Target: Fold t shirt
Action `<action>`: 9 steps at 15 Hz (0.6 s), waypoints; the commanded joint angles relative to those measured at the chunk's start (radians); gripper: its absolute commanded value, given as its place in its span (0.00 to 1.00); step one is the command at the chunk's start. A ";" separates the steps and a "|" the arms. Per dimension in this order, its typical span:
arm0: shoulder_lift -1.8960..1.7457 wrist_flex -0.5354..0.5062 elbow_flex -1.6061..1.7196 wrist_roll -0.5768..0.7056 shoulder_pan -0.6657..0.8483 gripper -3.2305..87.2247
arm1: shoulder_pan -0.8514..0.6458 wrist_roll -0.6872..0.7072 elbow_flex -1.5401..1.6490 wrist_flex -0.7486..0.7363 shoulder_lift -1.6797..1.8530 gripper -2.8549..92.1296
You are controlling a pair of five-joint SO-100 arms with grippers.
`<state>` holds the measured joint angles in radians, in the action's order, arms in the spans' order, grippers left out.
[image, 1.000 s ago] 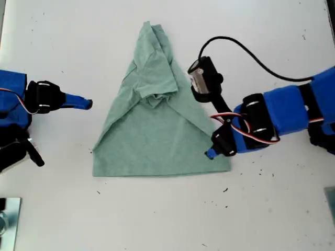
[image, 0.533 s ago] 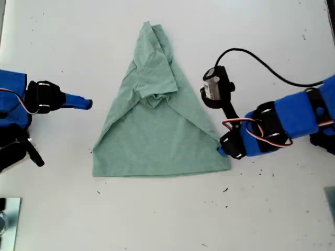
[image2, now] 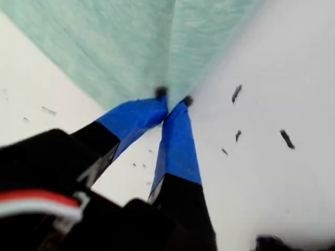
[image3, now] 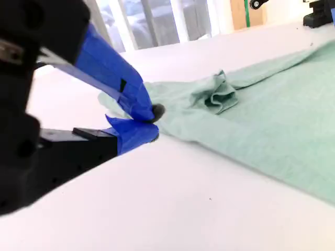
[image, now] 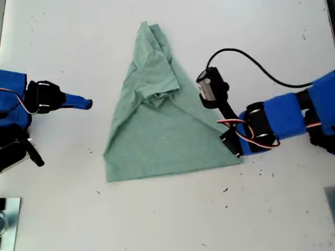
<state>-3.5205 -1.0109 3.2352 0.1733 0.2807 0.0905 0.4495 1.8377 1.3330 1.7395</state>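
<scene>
The t shirt (image: 162, 128), lying as a triangle mid-bench (image: 157, 219), has slid toward the exterior view's right and rotated; its near right corner is being dragged. Your first claw (image2: 172, 99) is pinched tight on that corner. Your second claw (image3: 144, 123), nearly closed and empty, sits well apart at the exterior view's left. Judged: repositioning before the next fold

- A flat white matte table top (image: 157, 219) fills the exterior view, edge to edge.
- Small dark specks (image: 225, 190) lie scattered on it, mostly toward the exterior view's lower right.
- A shiny grey metal plate (image: 7, 222) sits at the table's lower-left corner in the exterior view.
- Blurred bright windows (image3: 157, 23) stand beyond the table's far edge.
</scene>
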 commanded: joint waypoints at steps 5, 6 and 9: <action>-0.009 0.015 0.012 0.011 -0.014 0.03 | 0.037 0.067 -0.634 0.379 -0.140 0.02; -0.009 0.015 0.012 0.011 -0.014 0.03 | 0.038 0.063 -0.660 0.336 -0.175 0.02; -0.009 0.015 0.012 0.011 -0.012 0.03 | 0.037 0.107 -0.976 0.160 -0.387 0.02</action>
<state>-3.5236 -1.0109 3.2352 0.1764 0.2807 0.1166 0.5262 1.0508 1.5892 1.3898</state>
